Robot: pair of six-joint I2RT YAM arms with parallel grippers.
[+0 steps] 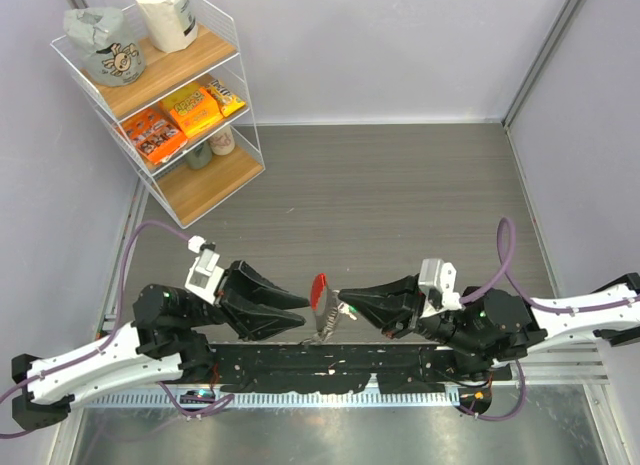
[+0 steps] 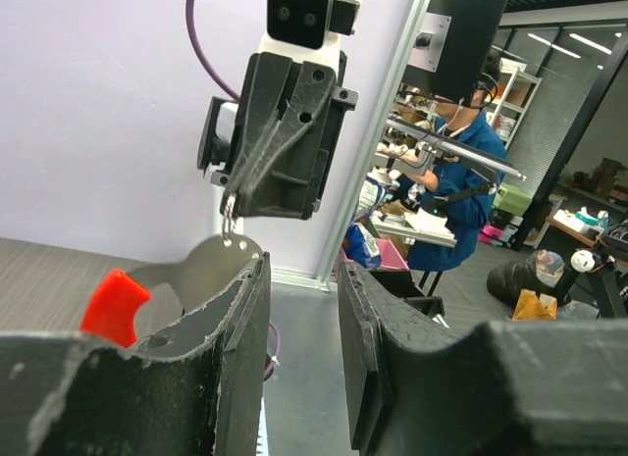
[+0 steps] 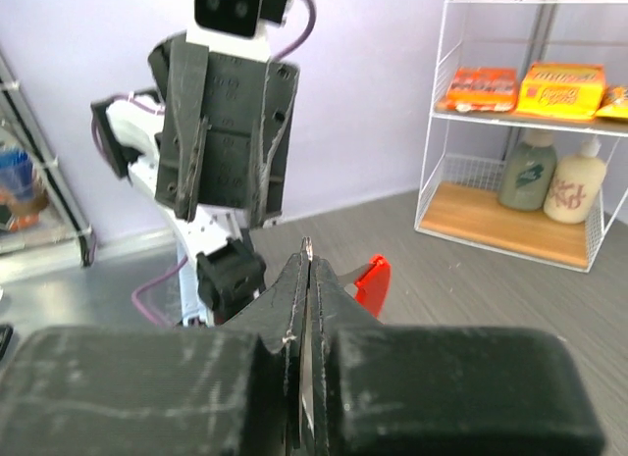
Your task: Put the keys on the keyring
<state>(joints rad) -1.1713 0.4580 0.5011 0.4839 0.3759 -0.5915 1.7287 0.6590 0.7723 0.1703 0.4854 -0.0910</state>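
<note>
My right gripper (image 1: 343,297) pinches the small silvery metal keyring with a bright red arc (image 1: 319,290), which hangs between the arms, so I should hold it steady and send my spread, empty left gripper (image 1: 303,313) for a key, which I cannot make out.

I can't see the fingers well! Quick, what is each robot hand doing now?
Left gripper: open, holding nothing.
Right gripper: shut on the keyring.

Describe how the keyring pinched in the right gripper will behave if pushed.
The keyring hangs loosely below the right gripper, held only at its top, so it would probably swing rather than resist. Its flat silvery metal looks stiff and likely slippery. The red part may offer better grip.
</note>
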